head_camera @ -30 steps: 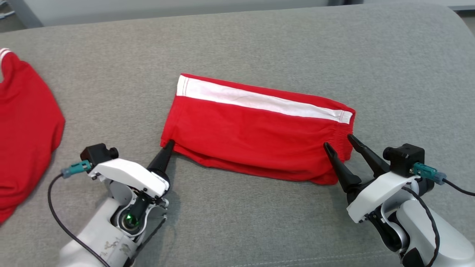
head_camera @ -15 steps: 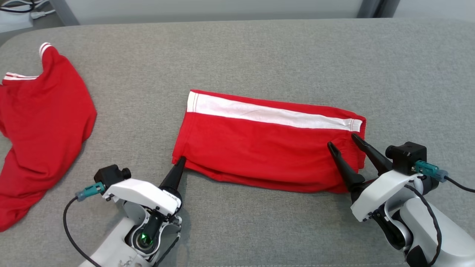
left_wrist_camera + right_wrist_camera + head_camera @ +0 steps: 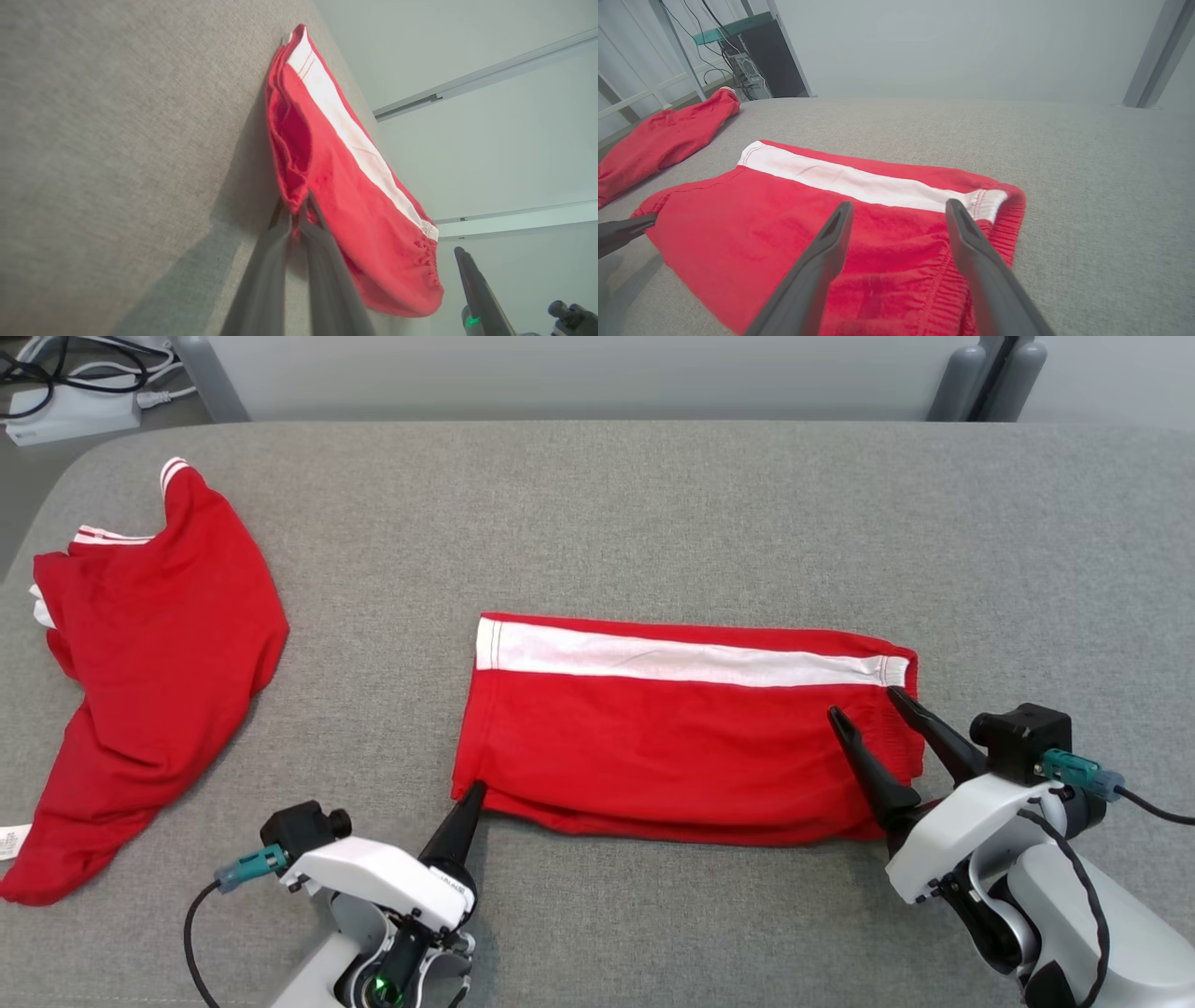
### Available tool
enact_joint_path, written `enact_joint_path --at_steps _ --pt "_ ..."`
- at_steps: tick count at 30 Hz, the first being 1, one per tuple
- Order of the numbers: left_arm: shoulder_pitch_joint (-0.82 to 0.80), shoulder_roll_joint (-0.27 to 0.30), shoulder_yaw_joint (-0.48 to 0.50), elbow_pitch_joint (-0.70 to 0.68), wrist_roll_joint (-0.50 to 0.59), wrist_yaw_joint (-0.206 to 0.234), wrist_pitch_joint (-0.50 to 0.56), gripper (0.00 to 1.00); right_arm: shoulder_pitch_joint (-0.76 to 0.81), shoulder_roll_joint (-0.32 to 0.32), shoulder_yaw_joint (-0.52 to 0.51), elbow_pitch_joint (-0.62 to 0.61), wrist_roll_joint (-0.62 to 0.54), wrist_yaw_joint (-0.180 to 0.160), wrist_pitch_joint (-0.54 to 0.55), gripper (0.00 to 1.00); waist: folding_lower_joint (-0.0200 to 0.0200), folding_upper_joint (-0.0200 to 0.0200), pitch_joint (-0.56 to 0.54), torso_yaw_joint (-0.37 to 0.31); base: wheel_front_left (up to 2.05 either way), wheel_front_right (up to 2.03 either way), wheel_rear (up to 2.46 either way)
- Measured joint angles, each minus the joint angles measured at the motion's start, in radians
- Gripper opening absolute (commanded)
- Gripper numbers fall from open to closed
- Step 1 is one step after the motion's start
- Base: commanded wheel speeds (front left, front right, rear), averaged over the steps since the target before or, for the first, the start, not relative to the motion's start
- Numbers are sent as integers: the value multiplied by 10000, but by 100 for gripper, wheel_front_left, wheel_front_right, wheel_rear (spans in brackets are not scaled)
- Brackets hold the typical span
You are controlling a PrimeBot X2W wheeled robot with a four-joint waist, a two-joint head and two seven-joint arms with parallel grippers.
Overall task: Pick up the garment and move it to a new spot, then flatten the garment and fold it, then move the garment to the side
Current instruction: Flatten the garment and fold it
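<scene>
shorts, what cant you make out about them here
- Left wrist view: blurred left gripper hides whether the shorts are pinched.
- Right wrist view: right gripper and the bottom edge hide their near hem.
- Head view: other red garment, tag too small to read.

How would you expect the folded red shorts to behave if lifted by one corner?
The red shorts look thin and limp, so they'd probably droop and unfold. Their layers gape at the hem, so a pinch may catch only some.
</scene>
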Motion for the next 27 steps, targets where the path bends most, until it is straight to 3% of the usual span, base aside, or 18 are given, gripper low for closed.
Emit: enact_joint_path --at_steps 15,16,17,18,22,27 --pt "305 -58 -219 94 151 0 -56 0 231 -35 2 213 84 0 0 100 0 0 -206 57 0 0 0" --pt "305 -58 -240 113 171 0 -58 7 230 -40 -6 211 84 0 0 100 0 0 -206 62 0 0 0" --pt "304 -56 -282 159 272 0 -96 37 230 -42 -10 213 88 0 0 100 0 0 -211 69 0 0 0" --pt "304 -54 -320 205 362 0 -155 100 231 -44 -21 211 96 0 0 100 0 0 -216 76 0 0 0" --pt "299 23 -431 336 752 0 -523 100 231 -50 -73 211 96 0 0 100 0 0 -251 109 0 0 0" --pt "248 384 -721 378 1988 0 -940 100 249 -63 -253 215 107 0 0 100 0 0 -343 133 0 0 0"
